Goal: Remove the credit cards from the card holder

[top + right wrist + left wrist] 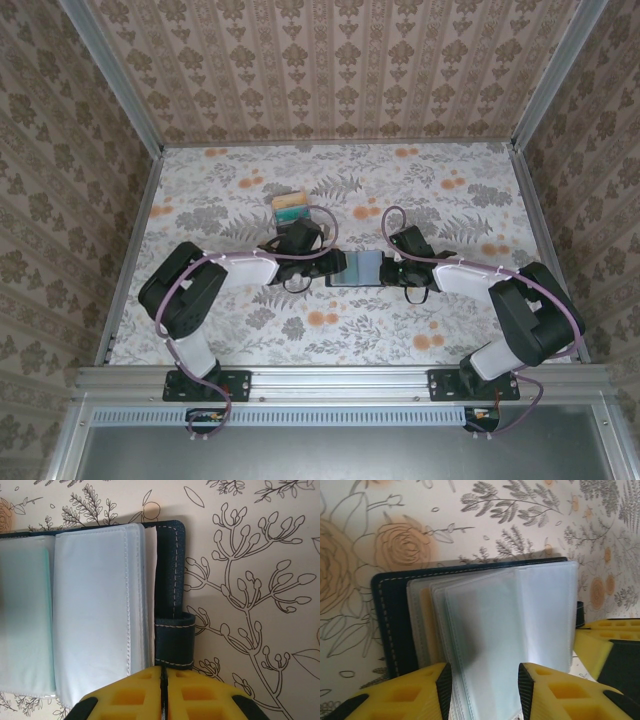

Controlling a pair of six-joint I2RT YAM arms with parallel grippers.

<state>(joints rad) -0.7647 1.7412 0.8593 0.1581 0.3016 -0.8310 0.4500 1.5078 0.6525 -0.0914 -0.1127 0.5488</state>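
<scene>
Hard to read thru cloudy sleeves (pixel 520 620): just a yellowish card (pixel 426 630) tint behind one, teal-green behind another. Open holder (pixel 362 268) flat at table (pixel 400 330) ctr. L gripper (pixel 485 685) spread astride sleeves' edge. R gripper (pixel 164 692) pressed together at strap (pixel 173 640); can't tell if nipping it. Small rack (pixel 291 207) toward far edge, contents blurred.

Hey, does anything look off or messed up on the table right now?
Nothing looks spilled or damaged. The card holder lies open, and its clear sleeves lie mostly flat, below the fingers of the left pincer.
</scene>
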